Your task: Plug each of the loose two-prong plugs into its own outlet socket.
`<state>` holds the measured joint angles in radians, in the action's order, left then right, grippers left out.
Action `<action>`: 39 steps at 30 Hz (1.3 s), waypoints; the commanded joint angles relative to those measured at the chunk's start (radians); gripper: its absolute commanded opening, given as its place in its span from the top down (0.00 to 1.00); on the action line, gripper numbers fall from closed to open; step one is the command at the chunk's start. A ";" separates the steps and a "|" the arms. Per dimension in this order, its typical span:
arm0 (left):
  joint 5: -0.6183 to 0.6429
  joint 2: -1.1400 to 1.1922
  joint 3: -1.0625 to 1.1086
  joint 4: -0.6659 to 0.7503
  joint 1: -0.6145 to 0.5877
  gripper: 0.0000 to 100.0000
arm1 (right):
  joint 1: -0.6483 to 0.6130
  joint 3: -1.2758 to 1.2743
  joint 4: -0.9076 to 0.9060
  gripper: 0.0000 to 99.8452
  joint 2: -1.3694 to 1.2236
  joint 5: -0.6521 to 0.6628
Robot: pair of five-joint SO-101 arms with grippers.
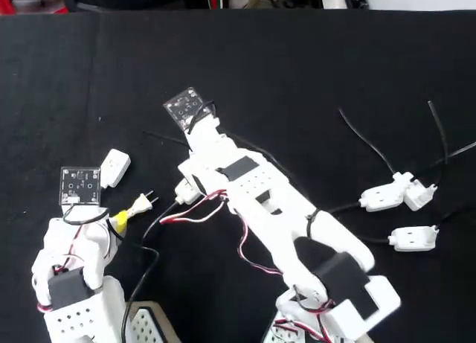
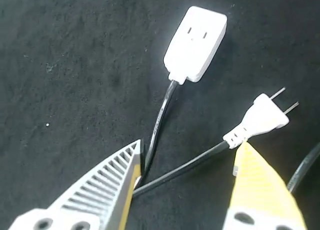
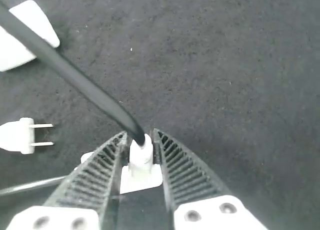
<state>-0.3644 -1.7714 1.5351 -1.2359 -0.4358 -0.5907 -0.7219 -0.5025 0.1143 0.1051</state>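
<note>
The left hand [image 2: 190, 146] hangs released over the near left of the black desk [image 1: 297, 60]. Its grey finger and yellow finger are spread wide above two black cords. A loose white plug [image 2: 262, 117] lies flat just past the yellow fingertip [image 2: 245, 152], with its two prongs pointing right and slightly far, away from the hand. The fingertip sits at the plug's cord end, though I can't tell whether it touches. A little farther off lies a white socket [image 2: 195, 43], slots facing up, and its cord runs back beside the grey finger.

The right arm stretches from the near right corner to the middle of the desk. The right hand [image 3: 140, 135] is clenched on a small white connector [image 3: 140, 162], and a thick black cord [image 3: 75, 75] comes out from between the fingers. I can't tell whether that connector is a plug or a socket. It is just right of the loose plug.

On the right side of the desk, well apart from both hands, lie more white cord ends. Two of them [image 1: 394, 194] touch each other, and a single one [image 1: 413, 239] lies a bit nearer.
</note>
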 commanded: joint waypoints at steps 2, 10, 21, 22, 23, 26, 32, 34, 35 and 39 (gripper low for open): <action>-0.015 -0.002 -0.001 -0.003 -0.008 0.70 | -0.014 0.047 0.026 0.99 -0.010 0.044; -0.015 -0.002 -0.001 -0.003 -0.008 0.70 | -0.012 -0.045 0.127 0.99 -0.007 0.063; -0.017 -0.002 0.001 -0.003 -0.008 0.70 | -0.012 -0.125 0.146 0.99 -0.005 0.063; -0.017 -0.002 0.001 -0.003 -0.008 0.70 | -0.012 -0.130 0.146 0.99 -0.004 0.063; -0.017 -0.002 0.001 -0.003 -0.008 0.70 | -0.011 -0.133 0.146 0.99 0.007 0.063; -0.017 -0.002 0.001 -0.003 -0.008 0.70 | -0.008 -0.157 0.146 0.99 0.079 0.063; -0.017 -0.002 0.008 0.000 -0.008 0.70 | -0.011 -0.291 0.153 0.99 0.274 0.057; -0.017 -0.002 0.008 0.000 -0.008 0.70 | -0.012 -0.315 0.155 0.99 0.291 0.055; -0.017 -0.002 0.008 0.000 -0.008 0.70 | -0.012 -0.320 0.163 0.99 0.288 0.055; -0.017 -0.002 0.008 -0.002 -0.008 0.70 | -0.014 -0.341 0.238 0.99 0.232 0.054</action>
<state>-0.3767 -1.7699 1.5474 -1.2359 -0.4358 -0.5923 -1.0595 -0.3383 0.3598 0.1634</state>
